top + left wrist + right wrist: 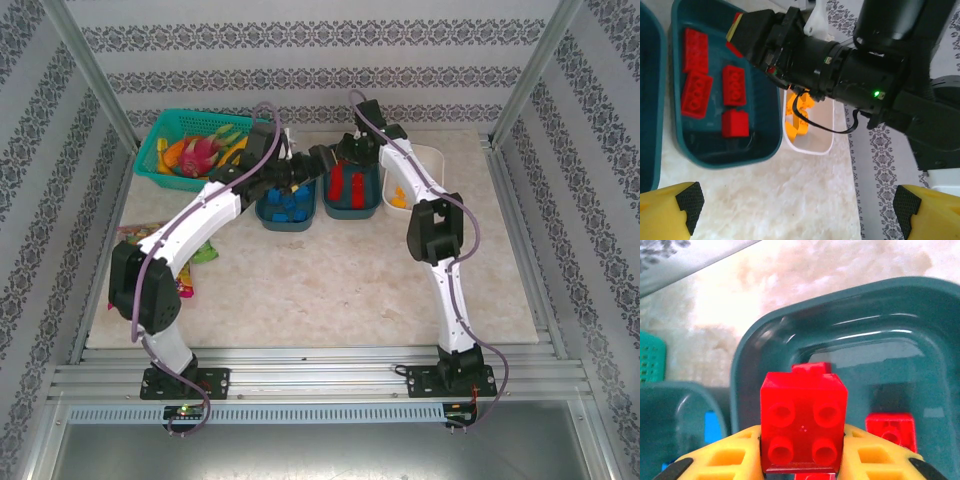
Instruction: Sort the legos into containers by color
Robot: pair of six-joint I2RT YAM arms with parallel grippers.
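the right gripper (802,466), clamped on a red brick (804,422), hangs over the twelve o'clock teal tub (850,296); releasing it probably comes next. the left gripper (795,212) gapes empty.

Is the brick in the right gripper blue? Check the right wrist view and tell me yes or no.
No: the right gripper clamps a red brick over the dark teal tub.

Red legos (696,95) fill a dark teal tub (765,131), blue legos (290,207) a second dark teal tub (287,226), orange-yellow legos (797,120) a white tub (811,148), on a mottled beige counter (330,290) between grey-and-white patterned walls (300,40).
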